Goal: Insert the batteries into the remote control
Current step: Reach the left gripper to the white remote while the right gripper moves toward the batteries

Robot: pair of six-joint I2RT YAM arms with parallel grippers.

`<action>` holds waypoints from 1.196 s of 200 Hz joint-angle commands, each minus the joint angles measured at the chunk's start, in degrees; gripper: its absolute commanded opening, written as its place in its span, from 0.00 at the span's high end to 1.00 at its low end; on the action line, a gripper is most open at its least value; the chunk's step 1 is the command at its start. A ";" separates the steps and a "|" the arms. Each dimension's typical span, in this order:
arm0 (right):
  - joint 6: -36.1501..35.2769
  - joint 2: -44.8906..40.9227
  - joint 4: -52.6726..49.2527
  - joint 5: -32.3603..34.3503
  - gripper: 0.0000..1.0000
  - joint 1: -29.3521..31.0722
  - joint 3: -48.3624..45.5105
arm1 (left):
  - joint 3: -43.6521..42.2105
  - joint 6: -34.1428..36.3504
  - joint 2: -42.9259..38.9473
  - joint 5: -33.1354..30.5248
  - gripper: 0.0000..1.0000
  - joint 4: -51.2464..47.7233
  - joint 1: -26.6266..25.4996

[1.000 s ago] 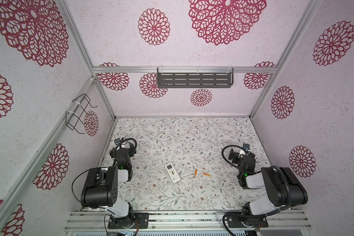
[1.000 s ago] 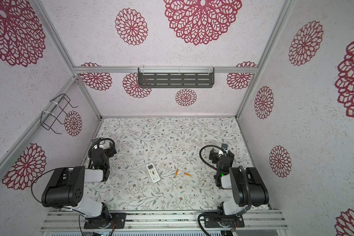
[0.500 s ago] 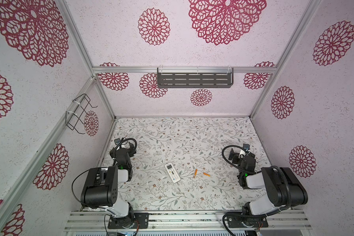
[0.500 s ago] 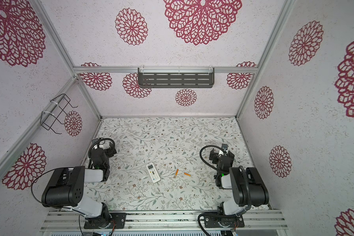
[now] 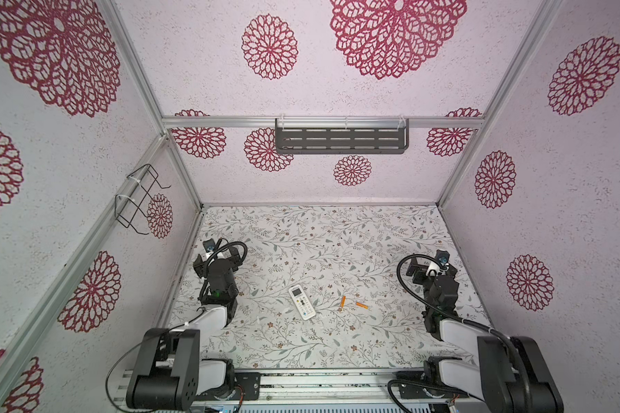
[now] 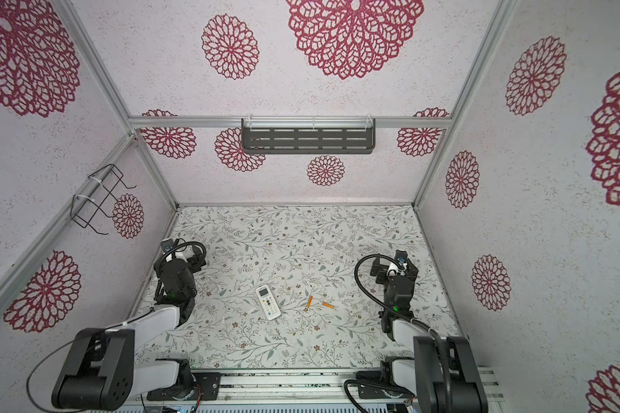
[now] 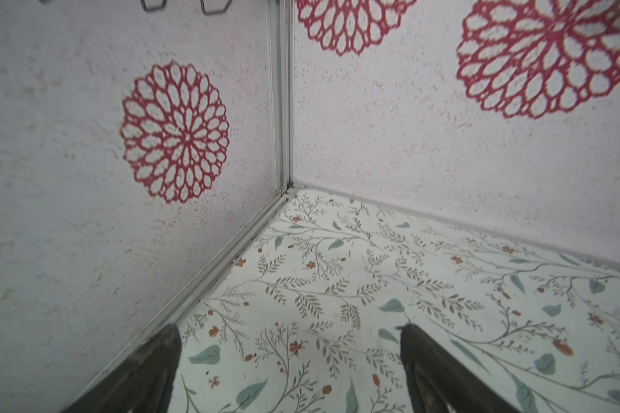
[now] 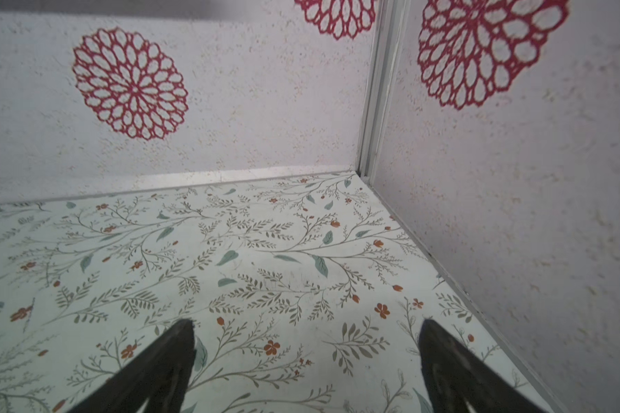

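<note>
White remote control (image 5: 302,302), orange batteries (image 5: 343,301), floral table (image 5: 301,243)

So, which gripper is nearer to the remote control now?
Left. The left gripper is open, to the left of the remote control and farther back. The right gripper, open too, is farther off on the remote's right, beyond the batteries.

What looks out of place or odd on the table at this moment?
Nothing is spilled or broken. The remote control lies askew, buttons up. The batteries lie loose beside it, apart, at different angles.
</note>
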 commanded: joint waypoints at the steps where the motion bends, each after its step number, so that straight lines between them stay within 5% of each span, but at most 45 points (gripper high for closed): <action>1: 6.81 -6.81 -20.16 2.01 0.01 0.66 7.36 | 4.15 -7.41 -7.29 -2.10 0.03 -19.69 -2.46; 34: 7.73 -11.89 -34.30 -1.81 0.01 4.84 13.04 | 17.62 -21.88 -8.01 4.64 0.03 -52.67 -5.19; 87: 8.93 -12.20 -49.37 1.13 0.01 19.91 18.93 | 21.58 -27.20 -4.74 15.47 0.03 -63.80 -12.83; 190: 15.56 -5.47 -49.12 5.37 0.01 43.36 18.58 | 20.36 -43.57 -0.95 14.64 0.03 -64.03 -26.89; 239: 16.09 -3.08 -49.41 9.09 0.01 48.33 19.29 | 21.90 -47.76 6.39 15.03 0.03 -60.84 -31.43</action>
